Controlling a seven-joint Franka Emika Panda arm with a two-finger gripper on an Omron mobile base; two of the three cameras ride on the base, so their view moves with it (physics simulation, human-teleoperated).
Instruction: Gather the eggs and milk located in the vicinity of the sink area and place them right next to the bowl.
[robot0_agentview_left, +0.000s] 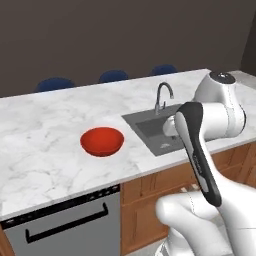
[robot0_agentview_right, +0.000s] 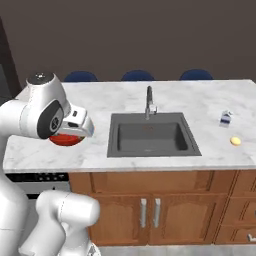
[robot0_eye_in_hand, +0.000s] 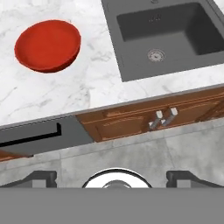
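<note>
Progress: none evident. Milk carton (robot0_agentview_right: 226, 118) and egg (robot0_agentview_right: 235, 141) resting on table (robot0_agentview_right: 210, 100) right of sink (robot0_agentview_right: 150, 134), well apart from red bowl (robot0_agentview_left: 102, 141) on its far side. Tool (robot0_eye_in_hand: 111, 177) spread wide, grasping nothing, hovering above floor (robot0_eye_in_hand: 131, 153). Both transfers judged outstanding.

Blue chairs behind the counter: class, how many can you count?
3, in a row behind the counter's far edge: left chair, middle chair, right chair. The counter hides their lower parts; more could be out of frame.
</note>
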